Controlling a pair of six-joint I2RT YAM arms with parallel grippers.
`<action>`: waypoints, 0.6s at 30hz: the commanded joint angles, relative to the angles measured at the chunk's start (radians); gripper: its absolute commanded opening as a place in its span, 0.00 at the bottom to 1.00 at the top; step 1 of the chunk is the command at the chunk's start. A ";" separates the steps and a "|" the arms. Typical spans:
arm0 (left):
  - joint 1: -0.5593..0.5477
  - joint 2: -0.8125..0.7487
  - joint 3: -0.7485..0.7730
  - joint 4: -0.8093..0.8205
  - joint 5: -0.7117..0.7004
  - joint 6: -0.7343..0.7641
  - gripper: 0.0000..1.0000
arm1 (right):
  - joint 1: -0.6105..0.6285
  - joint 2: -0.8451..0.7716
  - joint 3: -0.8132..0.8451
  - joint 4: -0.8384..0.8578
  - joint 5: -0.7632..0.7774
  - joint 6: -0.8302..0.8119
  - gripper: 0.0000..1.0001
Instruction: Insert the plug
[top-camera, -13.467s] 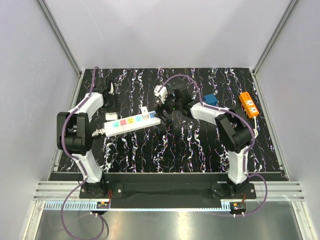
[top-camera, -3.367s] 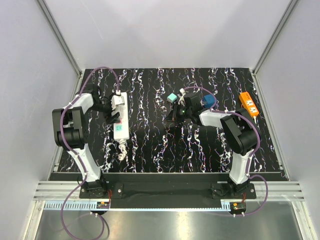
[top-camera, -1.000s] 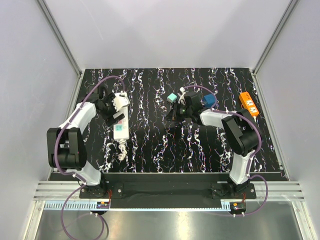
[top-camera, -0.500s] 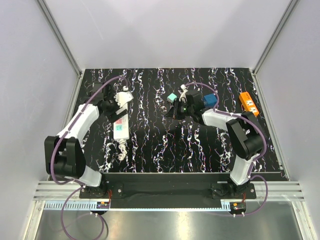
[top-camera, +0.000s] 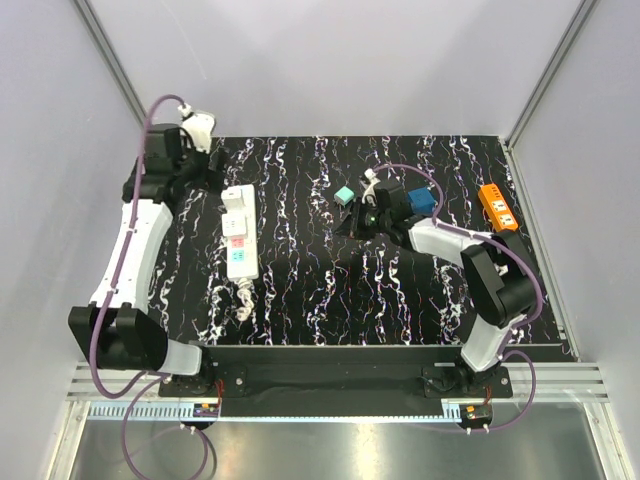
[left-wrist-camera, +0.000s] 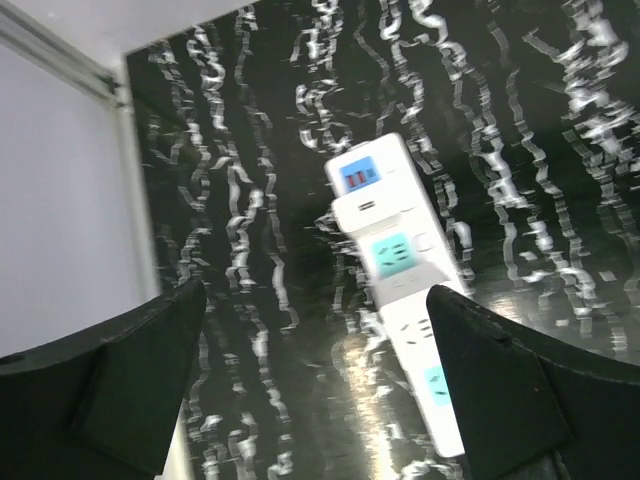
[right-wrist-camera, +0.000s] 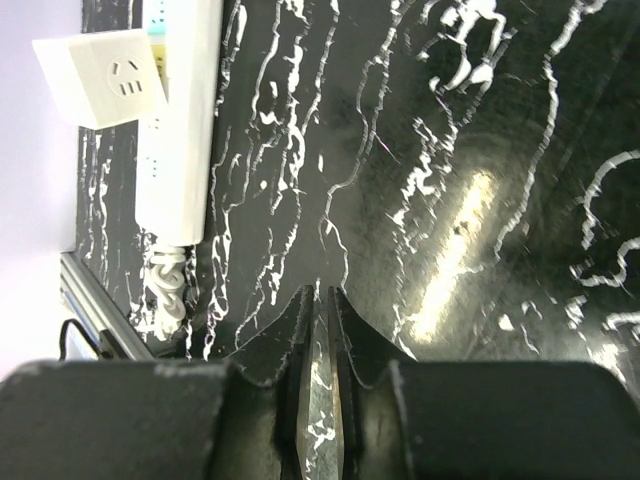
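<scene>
Top external view is showing the left gripper (left-wrist-camera: 315, 300), jaws wide apart, retreating upper left, leaving the white plug (top-camera: 237, 199) seemingly seated in the power strip (top-camera: 240, 250), while the right gripper (top-camera: 350, 224) is idling mid-frame, jaws together, empty.

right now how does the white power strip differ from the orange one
The white power strip is longer than the orange power strip. The white one lies left of centre; the orange one sits by the right edge of the black marbled table. The white one carries teal socket panels; the orange one's face is orange. Both lie flat on it.
</scene>
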 joint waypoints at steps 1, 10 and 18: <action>0.003 0.010 0.030 -0.026 0.295 -0.127 0.99 | -0.005 -0.077 -0.031 -0.028 0.043 -0.022 0.17; -0.062 0.191 0.064 -0.239 0.270 -0.242 0.00 | -0.005 -0.202 -0.112 -0.093 0.086 -0.039 0.16; -0.119 0.062 -0.131 -0.093 -0.143 -0.384 0.00 | -0.005 -0.268 -0.120 -0.156 0.129 -0.059 0.16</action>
